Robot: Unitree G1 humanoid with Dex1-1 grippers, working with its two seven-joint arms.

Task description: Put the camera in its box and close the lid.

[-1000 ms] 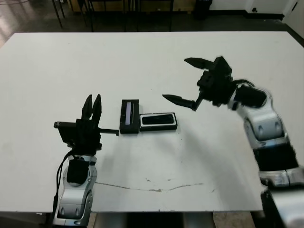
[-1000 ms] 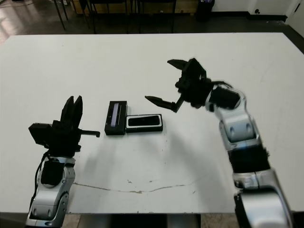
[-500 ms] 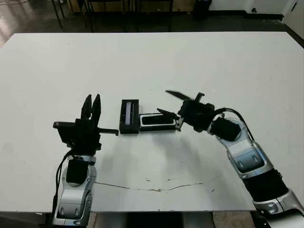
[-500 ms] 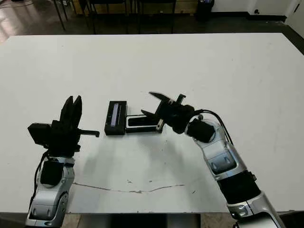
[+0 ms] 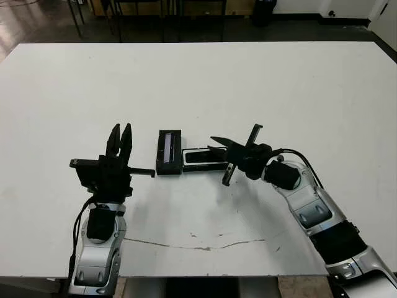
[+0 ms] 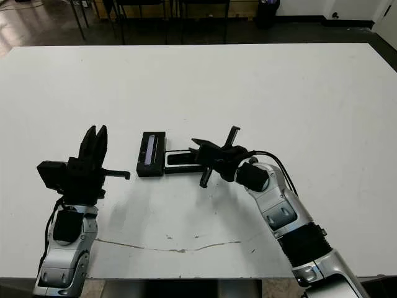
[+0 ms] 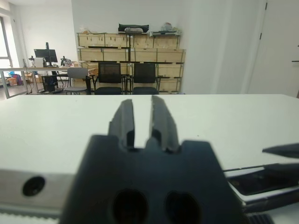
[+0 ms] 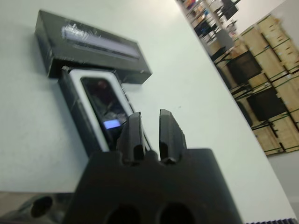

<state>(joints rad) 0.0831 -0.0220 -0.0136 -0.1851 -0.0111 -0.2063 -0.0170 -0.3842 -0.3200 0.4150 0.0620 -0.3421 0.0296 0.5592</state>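
The box (image 5: 184, 160) lies mid-table with its white-lined tray facing up. The camera (image 5: 205, 156) rests inside that tray, its glossy panel showing in the right wrist view (image 8: 100, 100). The lid (image 5: 169, 151) lies flat and open on the tray's left side, pale stripe up. My right gripper (image 5: 214, 141) is shut, its tips low over the tray's right end; whether they touch the camera is unclear. My left gripper (image 5: 120, 129) points forward, about level, left of the lid, shut and holding nothing.
A thin dark scratch (image 5: 205, 246) runs across the white table near the front edge. Chair legs (image 5: 118, 12) stand beyond the far edge. In the left wrist view, chairs and crates (image 7: 131, 60) show behind the table.
My right arm has swung down and left from above the table to the tray's right end, and its fingers went from wide open to shut. The left arm, box and camera have not moved.
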